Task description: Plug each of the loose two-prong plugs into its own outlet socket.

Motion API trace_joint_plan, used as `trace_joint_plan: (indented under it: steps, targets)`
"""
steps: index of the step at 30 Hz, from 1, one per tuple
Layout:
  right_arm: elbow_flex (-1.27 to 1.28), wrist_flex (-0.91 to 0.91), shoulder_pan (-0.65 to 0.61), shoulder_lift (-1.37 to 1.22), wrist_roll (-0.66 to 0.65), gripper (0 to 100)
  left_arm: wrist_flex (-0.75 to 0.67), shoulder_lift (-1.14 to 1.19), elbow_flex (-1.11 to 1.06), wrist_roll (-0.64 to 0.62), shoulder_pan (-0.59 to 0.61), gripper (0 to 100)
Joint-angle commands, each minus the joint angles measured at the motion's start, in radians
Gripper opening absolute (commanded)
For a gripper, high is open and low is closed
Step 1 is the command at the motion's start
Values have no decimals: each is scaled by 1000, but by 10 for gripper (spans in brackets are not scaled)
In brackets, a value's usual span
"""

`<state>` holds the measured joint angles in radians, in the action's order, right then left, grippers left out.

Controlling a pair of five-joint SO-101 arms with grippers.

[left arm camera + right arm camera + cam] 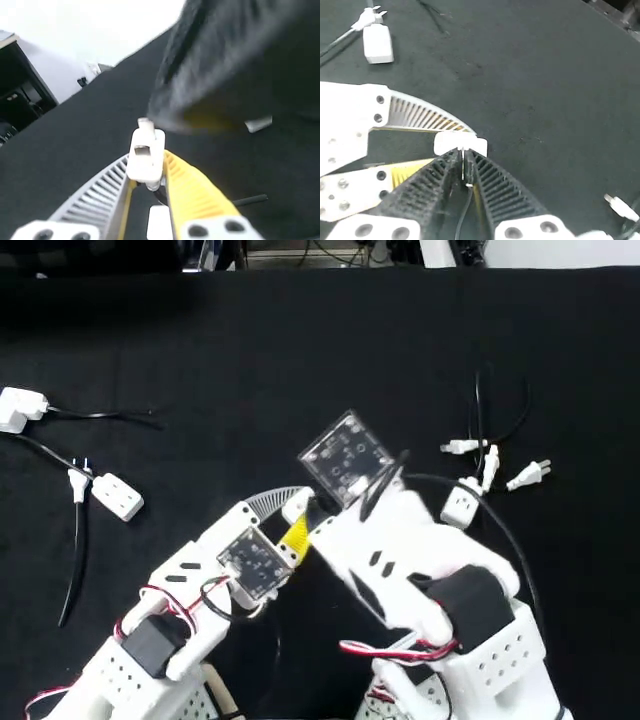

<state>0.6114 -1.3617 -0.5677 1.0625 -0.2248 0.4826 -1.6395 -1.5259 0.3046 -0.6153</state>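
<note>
My left gripper [146,174], with one grey ribbed finger and one yellow finger, is shut on a small white outlet socket [145,152] held above the black table. In the high view this socket [296,506] sits mid-table between the two arms. My right gripper [464,161], with black ribbed fingers, is shut on a thin white two-prong plug [464,170] whose cable trails back between the fingers. The plug's tip is at the face of the held socket [460,144]; I cannot tell how deep the prongs sit. The right gripper [318,512] meets the left gripper [297,525] there.
Another white socket [117,496] lies at the left with a plug [78,480] beside it, and a white block [20,406] sits at the far left edge. On the right lie loose plugs [462,447] [528,476] and a socket [460,505] among black cables.
</note>
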Motion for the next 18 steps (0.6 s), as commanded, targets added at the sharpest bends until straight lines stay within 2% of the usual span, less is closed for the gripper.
trace_joint_plan:
  steps: [1, 11, 18]
  targets:
    - [-54, 12, -26, -5, 9, 12, -12, -14, 31, -32, 19, 29]
    - [-48, 14, -31, -7, 9, 12, -18, -14, 30, -37, 35, 29]
    - [-28, 49, -32, -7, 11, 12, 37, -21, 33, -32, -53, 29]
